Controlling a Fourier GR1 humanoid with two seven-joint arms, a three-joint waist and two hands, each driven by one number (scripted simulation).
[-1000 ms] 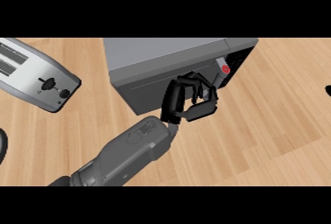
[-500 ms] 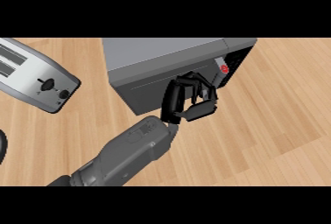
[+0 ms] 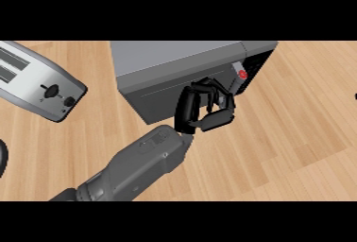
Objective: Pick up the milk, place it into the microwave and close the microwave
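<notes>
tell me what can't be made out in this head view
- Milk: not visible anywhere; whether it is inside the microwave cannot be told.
- Microwave door: whether fully closed is unclear; the left hand covers part of its front.
- Right hand: only a dark speck at the view's right edge.
- Toaster: cut off by the left edge.

forearm: bulky matte-grey boxy forearm (image 3: 136, 165) showing, faceted panels catching light; narrowing toward wrist | hand: glossy black segmented hand (image 3: 206, 106) showing; slim jointed fingers (image 3: 187, 106), broader thumb pad (image 3: 218, 119) | markings: none showing
</notes>
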